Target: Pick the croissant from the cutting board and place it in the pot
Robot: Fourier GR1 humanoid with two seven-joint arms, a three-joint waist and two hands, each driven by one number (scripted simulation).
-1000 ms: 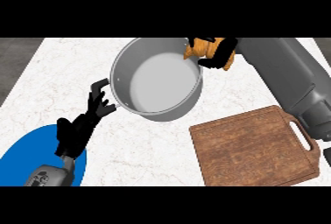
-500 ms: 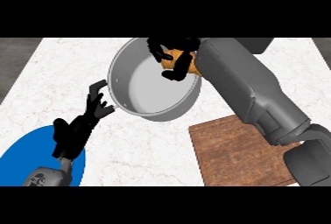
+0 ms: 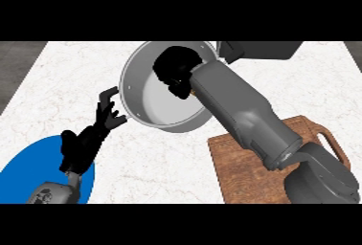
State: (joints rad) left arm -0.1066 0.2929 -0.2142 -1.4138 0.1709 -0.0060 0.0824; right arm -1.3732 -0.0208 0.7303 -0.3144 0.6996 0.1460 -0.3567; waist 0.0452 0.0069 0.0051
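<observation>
Inside pot: right robot hand curled round croissant, mostly hidden beneath palm.

Changes logged from my station:
- Right hand: moved from beyond the pot's upper right rim to inside the bowl, upper centre of frame.
- Croissant: formerly plainly orange in the fingers; now only a sliver shows under the hand.
- Right forearm: now crosses the cutting board's upper edge.
</observation>
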